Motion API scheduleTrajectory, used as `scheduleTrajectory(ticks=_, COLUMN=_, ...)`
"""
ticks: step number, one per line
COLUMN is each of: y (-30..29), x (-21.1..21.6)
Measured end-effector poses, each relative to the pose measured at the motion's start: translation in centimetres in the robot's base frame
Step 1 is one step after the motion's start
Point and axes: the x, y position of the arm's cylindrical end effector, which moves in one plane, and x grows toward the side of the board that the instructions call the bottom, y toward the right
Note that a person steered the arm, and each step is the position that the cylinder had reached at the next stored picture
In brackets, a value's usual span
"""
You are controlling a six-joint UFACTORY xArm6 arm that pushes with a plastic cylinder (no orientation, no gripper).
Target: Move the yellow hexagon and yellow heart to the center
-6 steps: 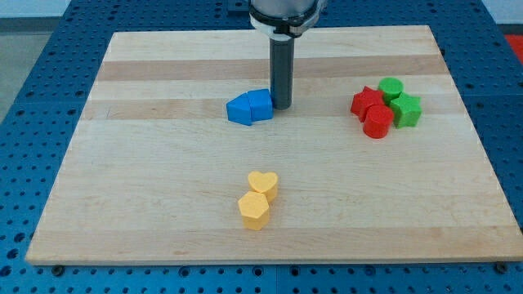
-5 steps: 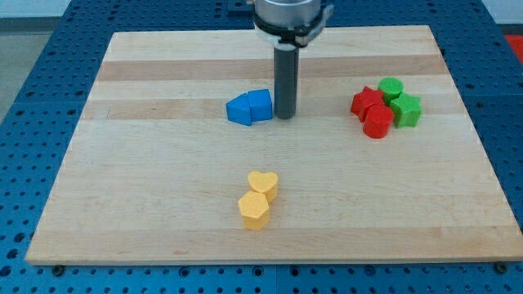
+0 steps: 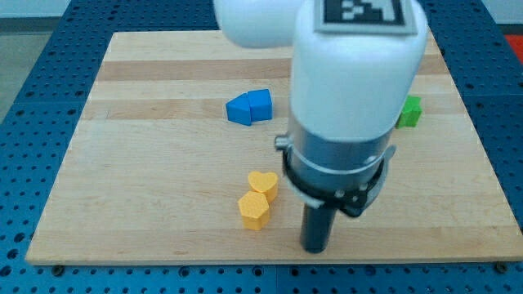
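Note:
The yellow heart and the yellow hexagon lie touching each other on the wooden board, below its middle, the hexagon nearer the view's bottom. My tip stands on the board near its bottom edge, to the right of the hexagon and a little lower, with a clear gap between them. The arm's white and grey body fills the view's upper right.
Two blue blocks lie together above the board's middle. A green block shows at the right, partly behind the arm. The red blocks and the other green block are hidden by the arm.
My tip has moved from beside the blue blocks down to the board's bottom edge, right of the yellow hexagon. The arm now covers the red blocks. No block has moved.

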Motion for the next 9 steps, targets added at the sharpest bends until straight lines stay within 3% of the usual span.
scheduleTrajectory(ticks=3, y=-6.7, x=0.2)
scheduleTrajectory(ticks=9, y=-6.1, x=-5.6)
